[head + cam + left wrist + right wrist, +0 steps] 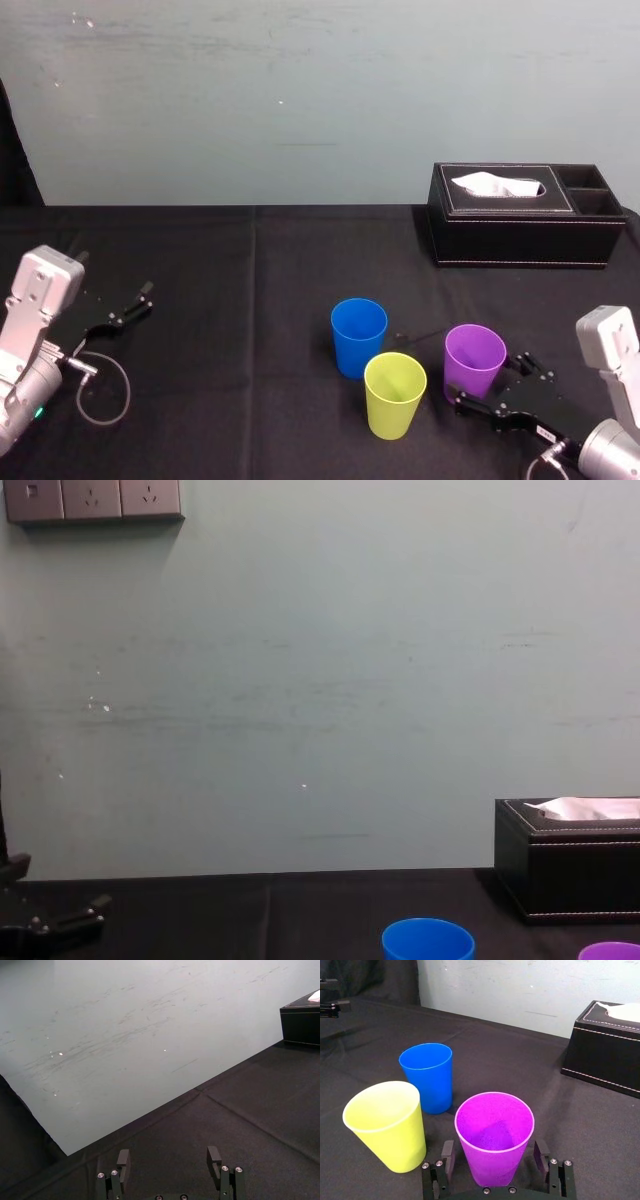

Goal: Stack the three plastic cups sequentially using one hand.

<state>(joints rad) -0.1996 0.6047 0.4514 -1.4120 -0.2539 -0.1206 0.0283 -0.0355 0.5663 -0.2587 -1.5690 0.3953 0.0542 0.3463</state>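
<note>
Three cups stand upright and apart on the black table: a blue cup (358, 335) (428, 1076) (428, 941), a yellow-green cup (394, 394) (387, 1124) in front of it, and a purple cup (473, 359) (494, 1135) (611, 950) to the right. My right gripper (488, 381) (493, 1154) is open, low at the table. The purple cup's lower part sits between its fingers (446, 1156), with a small gap on each side. My left gripper (126, 311) (168, 1160) rests open and empty at the far left.
A black leather tissue box (525, 222) (606, 1050) (566, 868) (302, 1022) stands at the back right near the wall. A loop of cable (103, 392) lies by the left arm. The black cloth between the left arm and the cups is bare.
</note>
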